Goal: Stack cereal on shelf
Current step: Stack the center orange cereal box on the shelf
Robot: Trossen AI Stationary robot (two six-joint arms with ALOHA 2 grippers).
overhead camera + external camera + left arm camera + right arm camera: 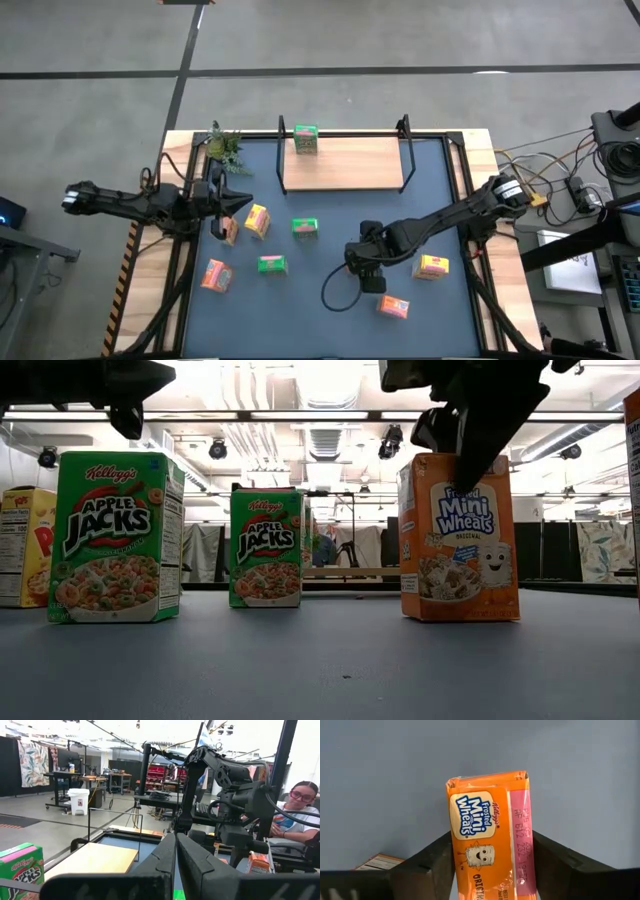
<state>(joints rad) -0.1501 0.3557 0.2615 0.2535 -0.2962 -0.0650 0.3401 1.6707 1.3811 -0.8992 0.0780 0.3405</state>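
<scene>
Dark-blue matting [330,290] covers my table, with the light-wood shelf board [344,164] and its thin black end posts at the far edge. One green Apple Jacks cereal box [305,140] already stands on that board near its left post.

My right gripper [492,857] sits over an orange Frosted Mini Wheats cereal box [491,835] standing upright on the mat, right of centre. From the right wrist camera I see a dark finger [427,862] on either side of the box's top, close against its faces; I can't tell whether they press on it. In the low view the box's base rests on the mat.

My left gripper [232,203] waits above the mat's left side, fingers pressed together with nothing between them.

Seven other small boxes stand or lie loose on the mat: green ones [305,228] near the middle, yellow and orange ones to either side.
</scene>
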